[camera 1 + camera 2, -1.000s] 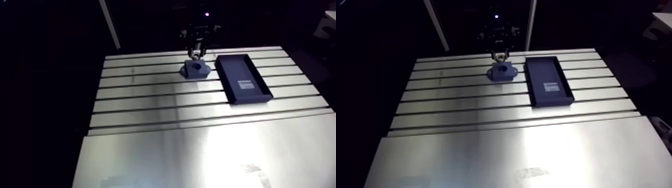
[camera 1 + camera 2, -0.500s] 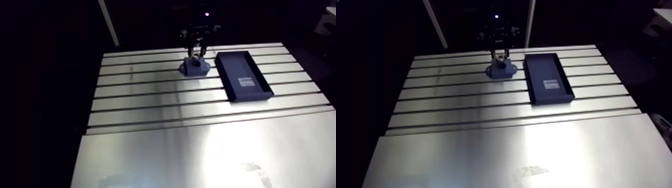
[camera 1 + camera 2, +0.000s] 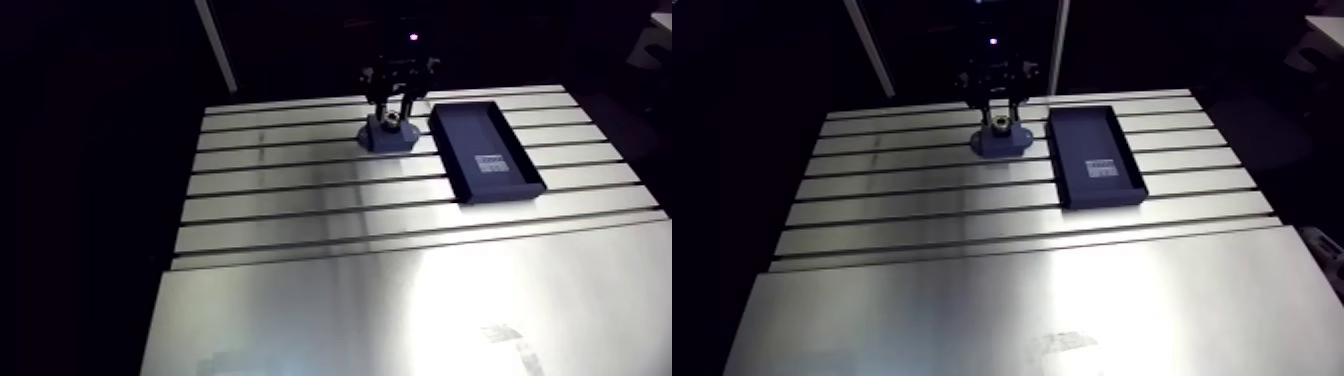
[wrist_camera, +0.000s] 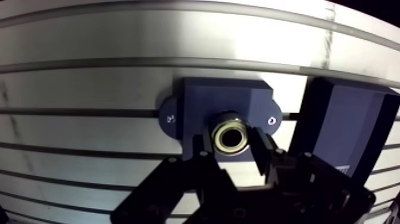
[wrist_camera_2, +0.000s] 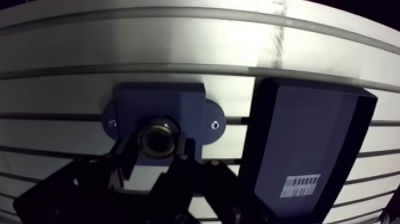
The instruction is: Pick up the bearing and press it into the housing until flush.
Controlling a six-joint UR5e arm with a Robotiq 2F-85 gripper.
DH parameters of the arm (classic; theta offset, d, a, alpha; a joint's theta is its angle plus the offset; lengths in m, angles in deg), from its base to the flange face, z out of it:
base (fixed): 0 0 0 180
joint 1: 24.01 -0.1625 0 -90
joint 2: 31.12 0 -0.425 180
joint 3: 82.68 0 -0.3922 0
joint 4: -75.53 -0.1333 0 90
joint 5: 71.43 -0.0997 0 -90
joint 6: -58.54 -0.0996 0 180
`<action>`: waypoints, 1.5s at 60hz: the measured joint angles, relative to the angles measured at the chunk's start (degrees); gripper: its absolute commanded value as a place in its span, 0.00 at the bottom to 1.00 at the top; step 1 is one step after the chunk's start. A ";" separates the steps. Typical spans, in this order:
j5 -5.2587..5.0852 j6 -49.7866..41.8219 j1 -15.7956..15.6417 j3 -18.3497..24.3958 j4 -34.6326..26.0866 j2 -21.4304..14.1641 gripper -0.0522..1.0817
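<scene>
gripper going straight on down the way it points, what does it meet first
Probably the housing: the bearing held in the jaws of the gripper sits over its bore, though seating depth is unclear.

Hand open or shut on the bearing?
Shut: wrist view shows the hand with fingers pressing both sides of the small metal ring bearing, over the dark blue housing block.

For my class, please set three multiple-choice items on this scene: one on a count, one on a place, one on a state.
1. The table holds: A one tray; B two; C three.
2. The bearing is: A in the tray; B at the housing's bore; C on bare table.
3. The end effector is: A wide open; B shut on the bearing; C gripping the tray.
Answers: A, one dark tray beside the housing; B, the wrist view shows it there; B, both fingers touch its sides.
</scene>
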 measured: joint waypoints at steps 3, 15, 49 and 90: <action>0.01 0.12 0.00 -0.10 0.24 0.02 0.70; 0.03 0.35 0.01 -0.36 1.02 0.14 0.70; -0.05 0.41 0.16 -0.51 1.38 0.75 0.69; -0.14 0.41 0.16 -1.04 1.41 0.77 0.70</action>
